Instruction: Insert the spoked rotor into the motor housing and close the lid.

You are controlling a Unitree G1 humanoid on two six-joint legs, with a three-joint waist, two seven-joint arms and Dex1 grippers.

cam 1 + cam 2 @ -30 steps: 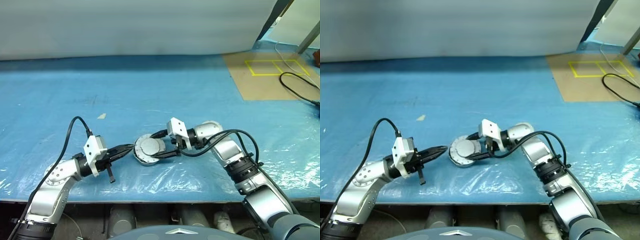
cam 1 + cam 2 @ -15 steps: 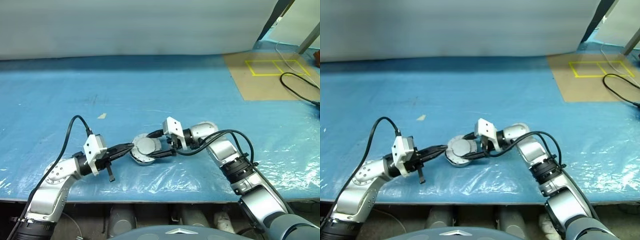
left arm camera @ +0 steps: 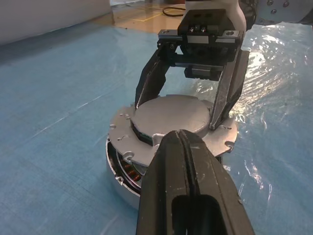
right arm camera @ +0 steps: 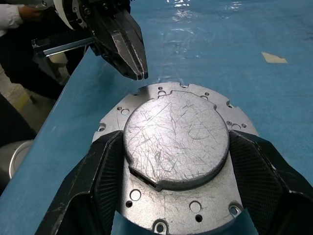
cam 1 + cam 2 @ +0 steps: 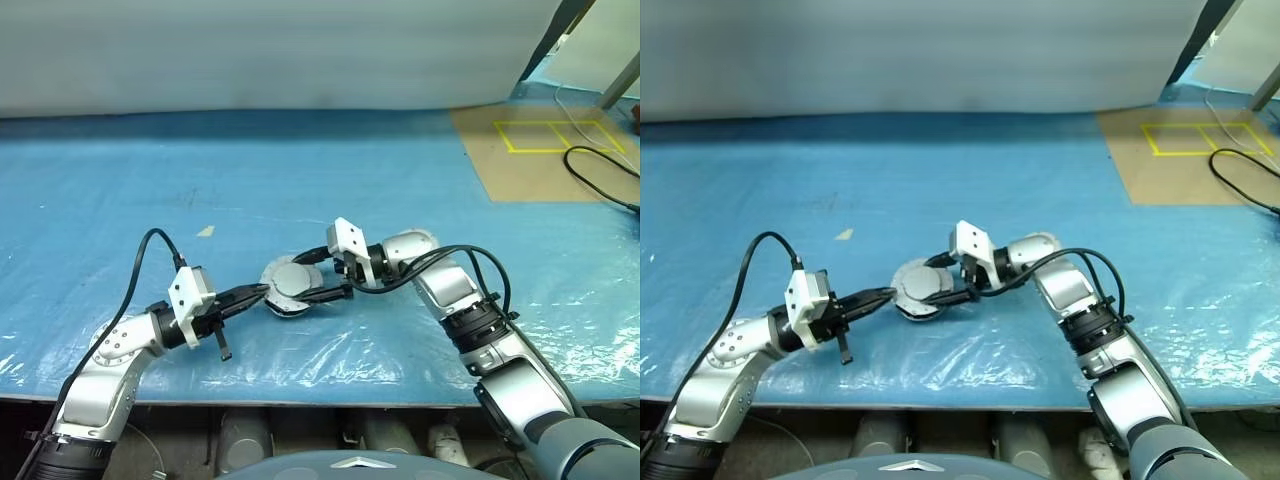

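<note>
While the motor housing [image 3: 128, 171] sat near the front edge of the blue-covered table [image 5: 330, 180], its lid [image 4: 176, 132] was held raised and askew over it, plain grey face up. The right gripper [image 4: 175, 166] clasped the lid's raised disc between its spread fingers. The left gripper [image 5: 262, 290], pinched shut, hovered near the housing's rim.

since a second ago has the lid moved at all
Yes. The lid, gripped by the right hand, has shifted a little up the picture, toward the pale scrap on the blue sheet, and tilted slightly.
</note>
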